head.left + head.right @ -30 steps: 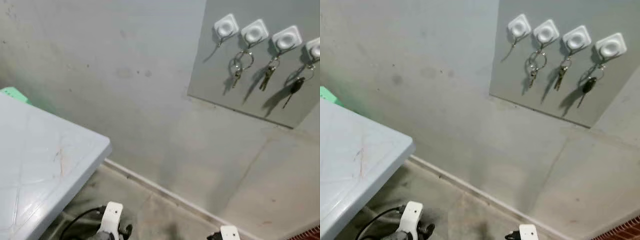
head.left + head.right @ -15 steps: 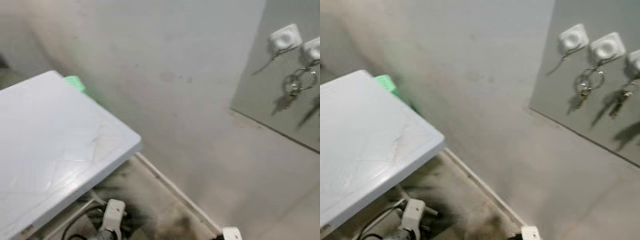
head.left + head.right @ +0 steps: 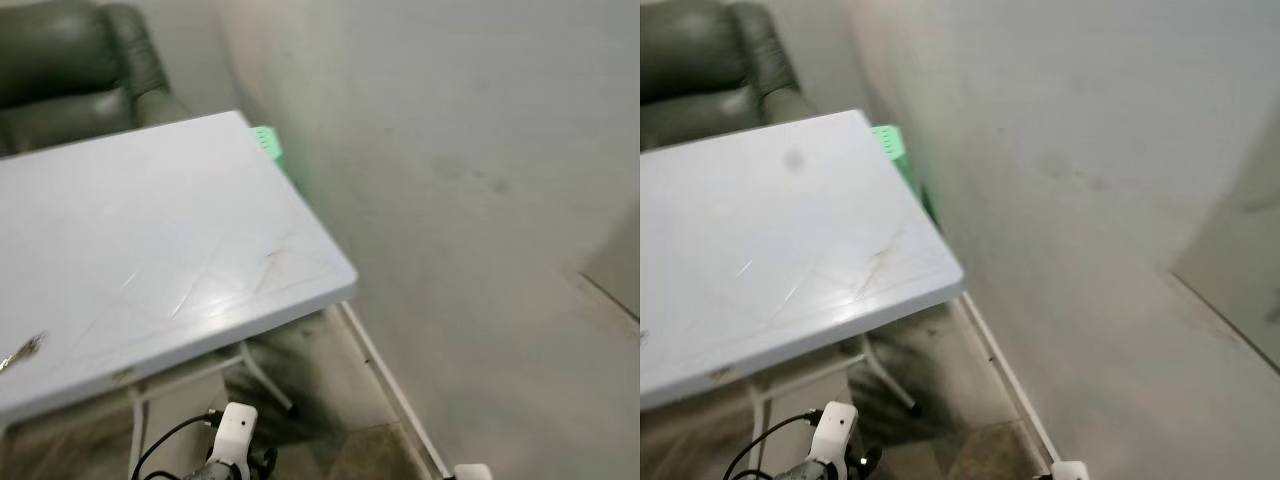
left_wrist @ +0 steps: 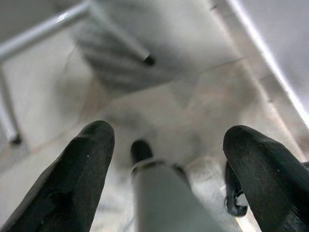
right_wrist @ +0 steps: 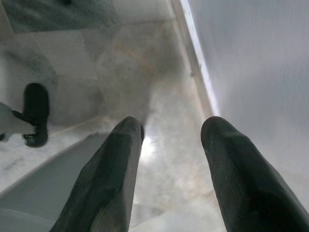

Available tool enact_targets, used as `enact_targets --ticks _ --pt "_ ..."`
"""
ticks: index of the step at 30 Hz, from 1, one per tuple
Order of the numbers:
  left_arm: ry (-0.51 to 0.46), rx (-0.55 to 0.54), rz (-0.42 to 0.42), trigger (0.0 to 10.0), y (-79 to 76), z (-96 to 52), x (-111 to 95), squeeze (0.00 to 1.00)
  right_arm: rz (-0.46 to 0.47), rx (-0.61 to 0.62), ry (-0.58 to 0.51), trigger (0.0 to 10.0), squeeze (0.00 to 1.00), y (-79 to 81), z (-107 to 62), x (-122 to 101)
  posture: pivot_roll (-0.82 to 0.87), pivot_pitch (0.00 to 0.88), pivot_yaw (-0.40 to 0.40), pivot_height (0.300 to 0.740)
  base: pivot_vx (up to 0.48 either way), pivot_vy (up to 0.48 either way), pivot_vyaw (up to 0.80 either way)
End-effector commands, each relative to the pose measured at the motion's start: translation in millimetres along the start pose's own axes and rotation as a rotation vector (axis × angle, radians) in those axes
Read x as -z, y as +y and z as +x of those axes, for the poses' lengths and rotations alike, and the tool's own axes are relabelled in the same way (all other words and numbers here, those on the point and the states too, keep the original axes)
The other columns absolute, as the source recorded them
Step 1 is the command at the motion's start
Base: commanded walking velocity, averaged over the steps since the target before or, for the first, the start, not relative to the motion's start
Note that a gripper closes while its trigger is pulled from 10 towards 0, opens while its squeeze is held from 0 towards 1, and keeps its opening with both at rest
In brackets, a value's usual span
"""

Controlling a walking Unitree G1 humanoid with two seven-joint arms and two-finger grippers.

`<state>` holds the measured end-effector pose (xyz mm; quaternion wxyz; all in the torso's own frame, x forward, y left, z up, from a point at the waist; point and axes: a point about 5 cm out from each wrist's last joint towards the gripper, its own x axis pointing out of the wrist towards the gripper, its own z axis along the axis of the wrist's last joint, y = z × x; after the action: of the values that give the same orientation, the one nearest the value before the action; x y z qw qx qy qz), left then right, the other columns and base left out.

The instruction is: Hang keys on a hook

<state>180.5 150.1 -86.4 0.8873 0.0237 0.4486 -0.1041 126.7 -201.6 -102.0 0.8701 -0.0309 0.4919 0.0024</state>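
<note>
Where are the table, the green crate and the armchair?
table (image 3: 150, 250): left eye view, bare middle of its white top.
green crate (image 3: 268, 142): left eye view, corner showing past the table's far edge.
armchair (image 3: 70, 70): left eye view, dark backrest cushion.

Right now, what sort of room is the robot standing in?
Probably a plain room in a home: a white folding table stands against a bare grey wall, with a dark padded armchair behind it and a stone floor.

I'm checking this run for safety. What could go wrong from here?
The small glinting thing, perhaps the keys, lies near the table edge; a clumsy grasp could knock it off. The left pincer hangs open, low by the table leg, so lifting it might strike the table's rim. The head views are blurred, which could spoil aim.
</note>
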Motion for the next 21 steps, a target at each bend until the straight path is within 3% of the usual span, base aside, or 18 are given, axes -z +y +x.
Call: enact_targets --ticks 1,21 --pt "-0.003 -0.014 0.005 10.0 3.6 0.0 -2.3 0.00 0.002 -0.026 -0.005 10.0 0.00 8.6 0.9 -0.9 -0.04 0.000 -0.003 0.740 0.000 0.000 0.80" --pt "-0.007 -0.026 -0.022 10.0 4.7 0.0 -2.9 0.00 0.005 -0.026 -0.015 10.0 0.00 7.8 1.7 -4.4 -0.04 0.000 -0.007 0.740 0.000 0.000 0.80"
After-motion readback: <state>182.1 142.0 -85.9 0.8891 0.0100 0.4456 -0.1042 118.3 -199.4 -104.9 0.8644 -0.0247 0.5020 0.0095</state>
